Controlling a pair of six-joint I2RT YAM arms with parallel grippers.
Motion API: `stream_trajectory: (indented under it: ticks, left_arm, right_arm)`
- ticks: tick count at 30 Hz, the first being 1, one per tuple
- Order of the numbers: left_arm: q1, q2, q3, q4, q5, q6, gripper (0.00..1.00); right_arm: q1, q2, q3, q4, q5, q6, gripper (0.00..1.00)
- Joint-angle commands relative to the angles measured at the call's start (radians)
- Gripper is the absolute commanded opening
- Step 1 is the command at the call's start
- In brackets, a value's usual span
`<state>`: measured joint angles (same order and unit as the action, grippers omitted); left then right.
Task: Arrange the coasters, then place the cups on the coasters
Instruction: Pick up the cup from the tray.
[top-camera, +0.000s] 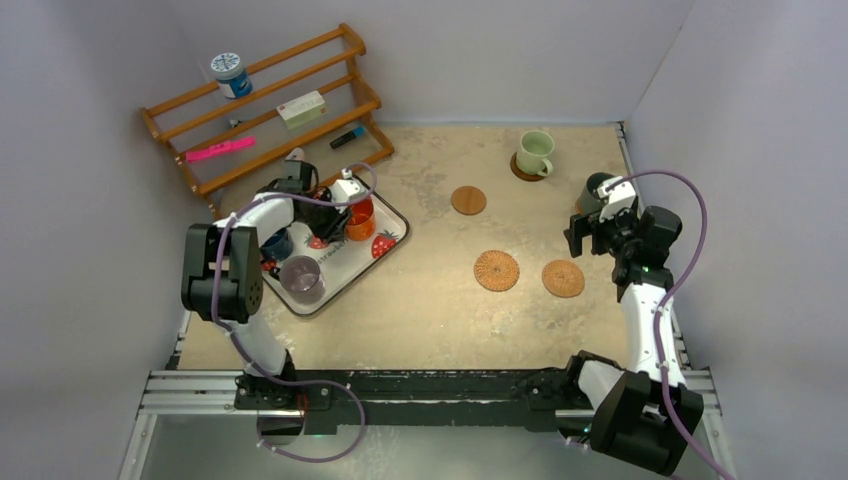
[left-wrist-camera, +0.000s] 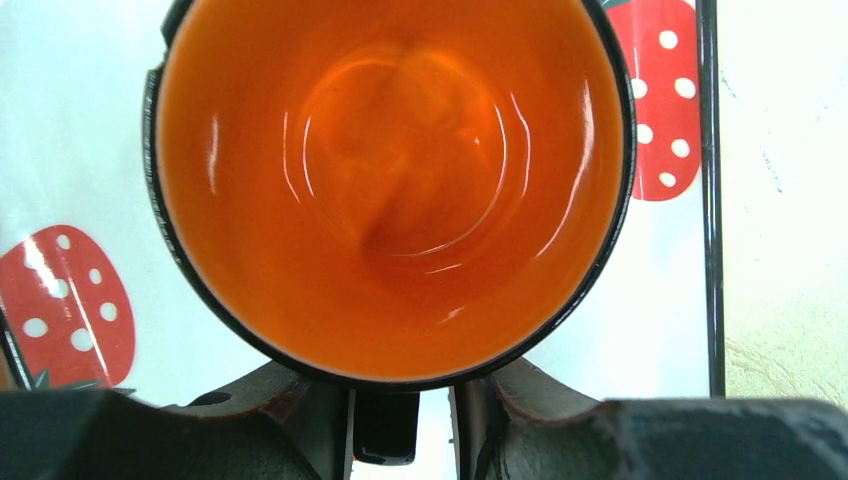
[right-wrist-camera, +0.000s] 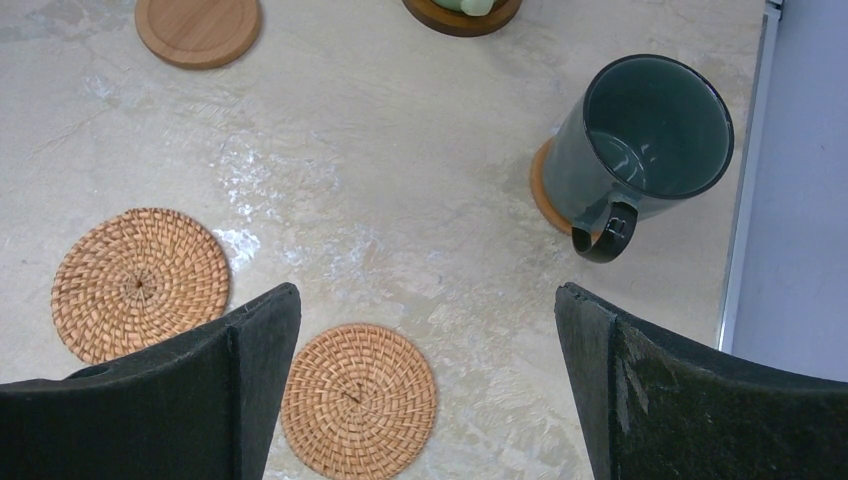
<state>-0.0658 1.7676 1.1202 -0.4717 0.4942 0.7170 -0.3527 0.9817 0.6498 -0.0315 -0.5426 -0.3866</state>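
On the tray (top-camera: 350, 268) at nine o'clock, your left fingers (left-wrist-camera: 300, 430) are pinched nearly closed on the orange cup (left-wrist-camera: 395, 180), apparently at its handle, presumably ready to carry it to a coaster. Your right fingers (right-wrist-camera: 150, 400) hang wide apart and empty over three bare coasters (right-wrist-camera: 140, 283) toward three o'clock.

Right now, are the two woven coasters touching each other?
Apart. The top view shows a strip of bare table between one woven coaster and the other woven coaster; their rims do not meet.
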Motion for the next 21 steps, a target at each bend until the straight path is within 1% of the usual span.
stream_trajectory:
  ticks: [1, 7, 12, 14, 16, 19, 20, 21]
  left_arm:
    - [0.006, -0.069, 0.007, 0.054, 0.034, -0.021, 0.38]
    - [0.006, -0.109, -0.023, 0.103, 0.020, -0.040, 0.42]
    - [0.006, -0.101, -0.031, 0.118, 0.030, -0.031, 0.40]
    - [0.006, -0.085, -0.027, 0.116, 0.031, -0.026, 0.34]
    - [0.006, -0.068, -0.018, 0.102, 0.034, -0.020, 0.25]
    - [0.006, -0.051, -0.001, 0.076, 0.049, -0.011, 0.09]
    - [0.006, -0.051, 0.002, 0.070, 0.055, -0.007, 0.01]
    - [0.006, -0.054, 0.005, 0.067, 0.064, -0.004, 0.00]
  right_arm:
    - [-0.001, 0.003, 0.004, 0.018, -0.028, -0.012, 0.99]
    - [-0.001, 0.006, 0.005, 0.015, -0.030, -0.012, 0.99]
    - [0.000, 0.005, 0.007, 0.012, -0.032, -0.012, 0.99]
    - [-0.001, 0.003, 0.007, 0.012, -0.032, -0.012, 0.99]
    - [-0.001, 0.003, 0.007, 0.010, -0.031, -0.013, 0.99]
    - [-0.001, 0.003, 0.007, 0.010, -0.033, -0.014, 0.99]
    - [-0.001, 0.004, 0.007, 0.010, -0.034, -0.014, 0.99]
    - [-0.001, 0.005, 0.007, 0.010, -0.033, -0.013, 0.99]
